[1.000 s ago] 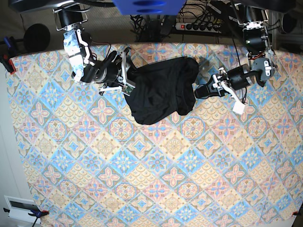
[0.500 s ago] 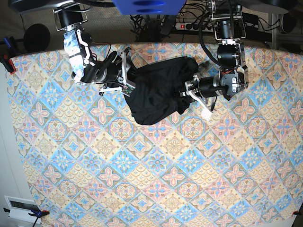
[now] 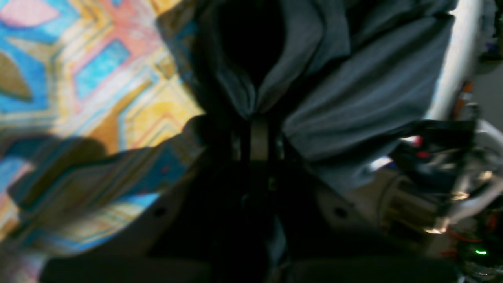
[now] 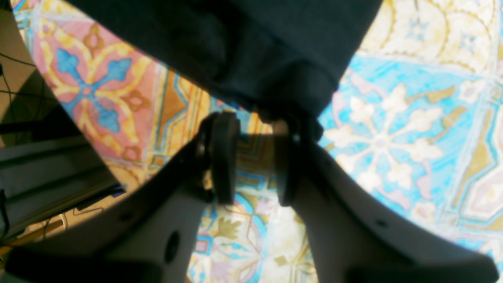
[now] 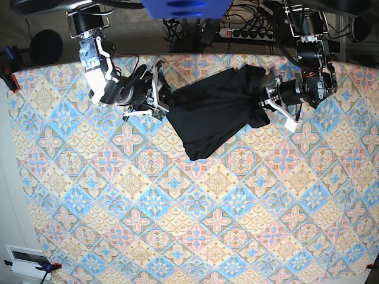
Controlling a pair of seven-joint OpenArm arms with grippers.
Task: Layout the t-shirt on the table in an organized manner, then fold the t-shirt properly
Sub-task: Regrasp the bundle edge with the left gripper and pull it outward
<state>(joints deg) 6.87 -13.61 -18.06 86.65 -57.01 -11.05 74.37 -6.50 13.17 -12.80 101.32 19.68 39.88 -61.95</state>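
The black t-shirt [image 5: 216, 112] lies stretched across the far middle of the table [image 5: 177, 225], between my two arms. My left gripper [image 5: 265, 100] is at its right end; in the left wrist view this gripper [image 3: 257, 133] is shut on a bunched fold of the t-shirt [image 3: 353, 98], lifted off the patterned cloth. My right gripper [image 5: 161, 102] sits at the shirt's left edge. In the right wrist view its jaws [image 4: 255, 122] stand apart with table [image 4: 393, 137] showing between them, and the t-shirt's hem [image 4: 255, 59] lies over the fingertips [image 4: 285, 129].
A power strip [image 5: 249, 32] and cables run behind the table's far edge. A red clamp [image 5: 7, 80] grips the left corner. A white box [image 5: 26, 257] sits on the floor at the lower left.
My left arm moved in to the shirt's right side, shut on it and pulled it right. The crumpled shirt is now drawn out wider. The right arm has stayed put.
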